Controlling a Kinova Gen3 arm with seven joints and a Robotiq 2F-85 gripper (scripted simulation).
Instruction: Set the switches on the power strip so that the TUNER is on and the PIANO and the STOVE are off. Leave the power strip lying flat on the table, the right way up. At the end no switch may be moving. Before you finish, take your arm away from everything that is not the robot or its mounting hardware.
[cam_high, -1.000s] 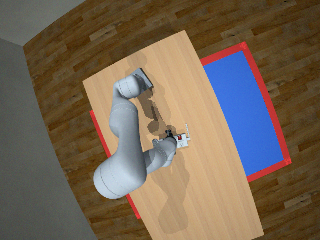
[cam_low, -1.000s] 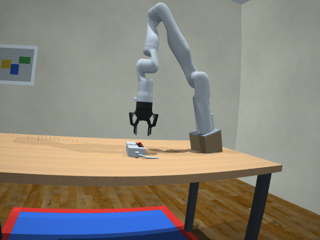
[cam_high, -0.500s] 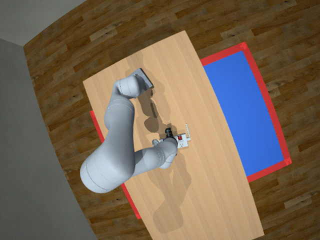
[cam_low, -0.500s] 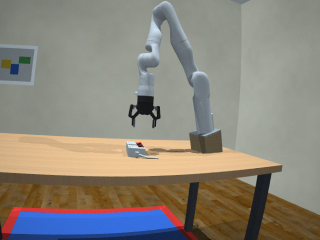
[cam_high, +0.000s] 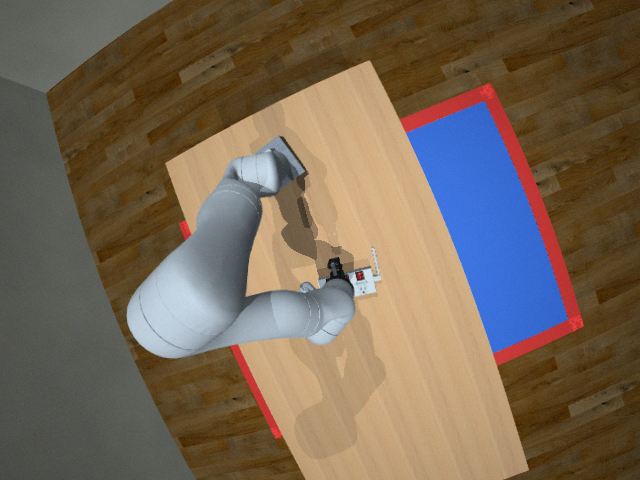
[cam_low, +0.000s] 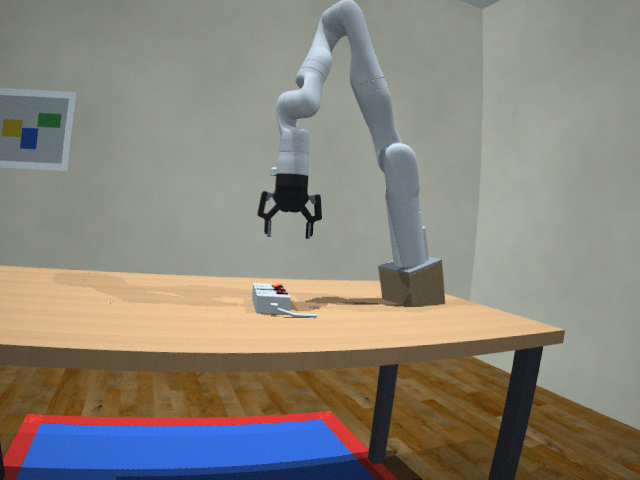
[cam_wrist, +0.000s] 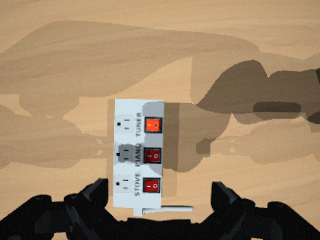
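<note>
The white power strip (cam_wrist: 138, 154) lies flat on the table, right way up, with three red rocker switches in a row. In the wrist view the far switch (cam_wrist: 154, 124) glows bright red; the middle switch (cam_wrist: 152, 155) and the near switch (cam_wrist: 151, 186) look darker. The labels read TUNER, PIANO and STOVE. A short white cord (cam_wrist: 163, 210) leaves its near end. The strip also shows in the side view (cam_low: 270, 298) and the top view (cam_high: 359, 281). My gripper (cam_low: 289, 230) hangs wide open and empty, well above the strip.
The arm's base block (cam_low: 412, 282) stands on the table behind the strip to the right. A blue mat with a red border (cam_high: 491, 222) lies on the floor beside the table. The table's front edge (cam_low: 258, 356) is near.
</note>
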